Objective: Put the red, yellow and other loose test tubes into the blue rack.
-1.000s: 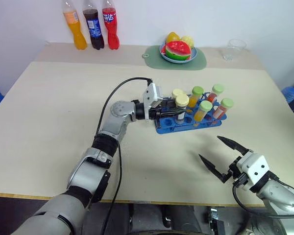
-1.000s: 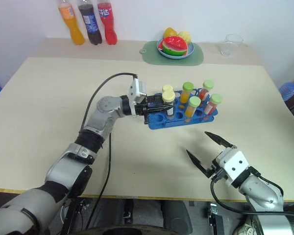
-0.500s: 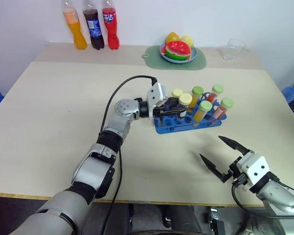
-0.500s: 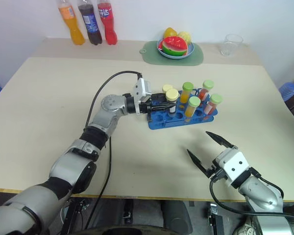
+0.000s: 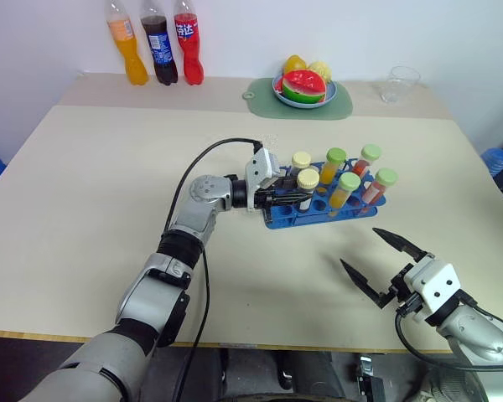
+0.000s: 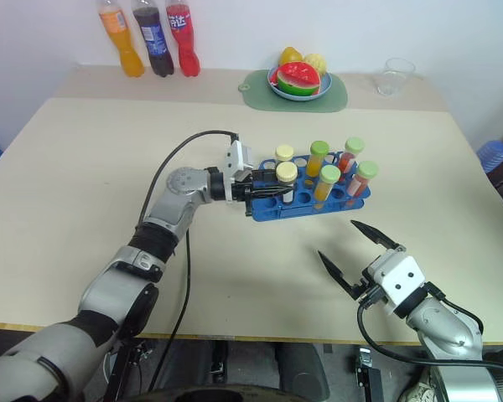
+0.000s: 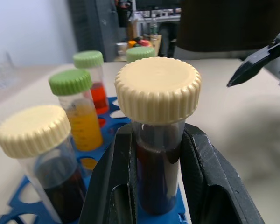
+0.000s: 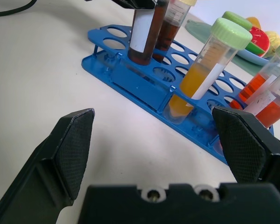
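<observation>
The blue rack (image 5: pixel 282 221) lies mid-table and holds several capped test tubes: orange-red and yellow ones with green caps, and a brown one with a pale cap (image 5: pixel 301 158). My left gripper (image 5: pixel 290 198) reaches in level from the rack's left end and is shut on a dark brown test tube (image 7: pixel 157 161) with a pale-yellow cap (image 5: pixel 308 177). That tube stands upright with its foot in a front-row hole (image 8: pixel 141 41). My right gripper (image 5: pixel 359 247) hovers open and empty near the table's front edge, short of the rack (image 8: pixel 130 77).
Three soda bottles (image 5: pixel 155 46) stand at the back left. A green mat with a fruit plate (image 5: pixel 305 88) and a clear glass (image 5: pixel 400 84) sit along the back. A black cable (image 5: pixel 197 163) loops above my left forearm.
The brown tube in my left gripper has straightened from a tilt and sits slightly lower in its rack hole. The right gripper has kept still.
</observation>
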